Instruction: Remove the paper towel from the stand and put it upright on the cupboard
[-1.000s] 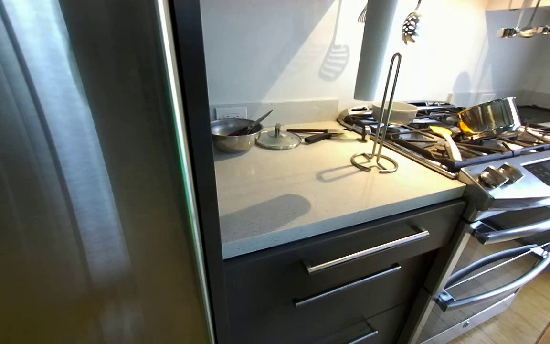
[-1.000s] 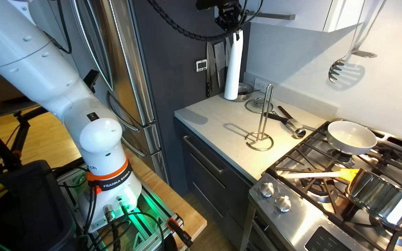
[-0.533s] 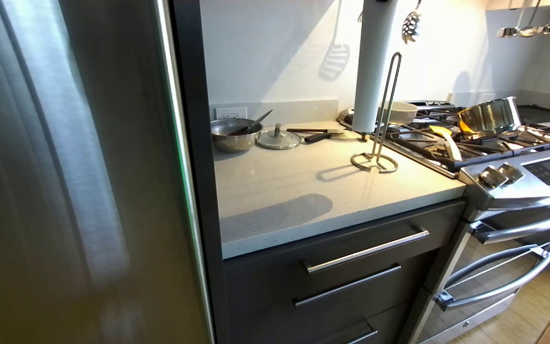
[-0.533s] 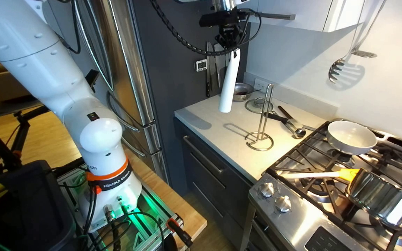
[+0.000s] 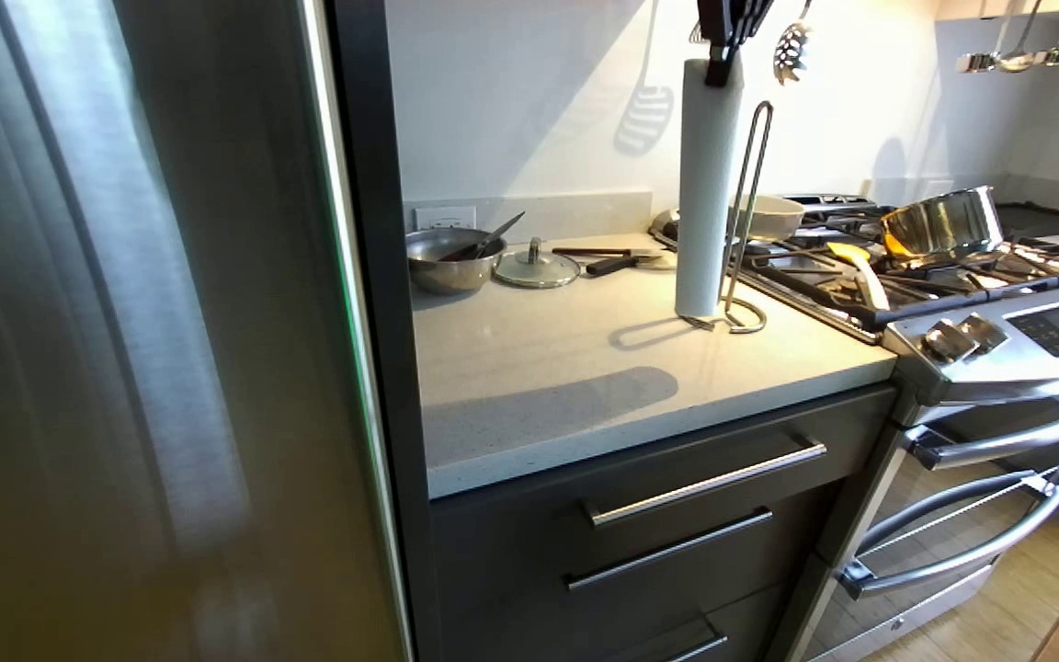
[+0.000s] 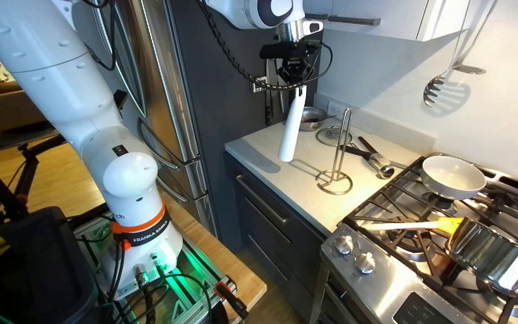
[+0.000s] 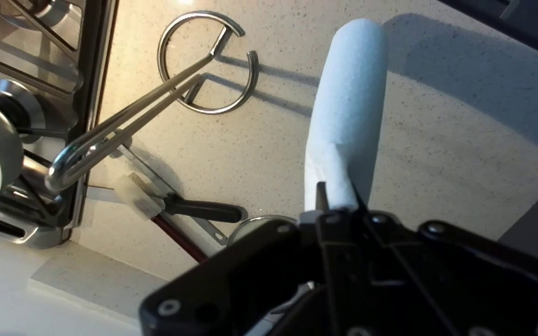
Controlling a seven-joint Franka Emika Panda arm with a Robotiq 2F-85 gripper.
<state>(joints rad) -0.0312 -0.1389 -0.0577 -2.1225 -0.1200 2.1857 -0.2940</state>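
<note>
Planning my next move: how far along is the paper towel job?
Done: the paper towel is off the stand, which is bare. Underway: the hand grips the paper towel by its upper end; it leans above the cupboard, its shadow apart from its lower end, so apparently not set down. Left: probably straighten it, rest it upright there and let go.

1. The paper towel (image 7: 353, 88) is white, matt paper, creased at the end effector (image 7: 340, 197).
2. That end effector looks matt black, with shiny metal pins.
3. The stand (image 7: 150, 97) is smooth, glossy metal wire.
4. The cupboard (image 5: 658, 529) has matt, dark fronts, satin metal handles (image 5: 709, 485) and a smooth, speckled, faintly glossy top (image 5: 529, 331).
5. The fridge (image 5: 171, 331) is brushed steel.
6. The pot (image 6: 497, 254) is mirror-bright metal; the white bowl (image 6: 452, 177) is glossy.
</note>
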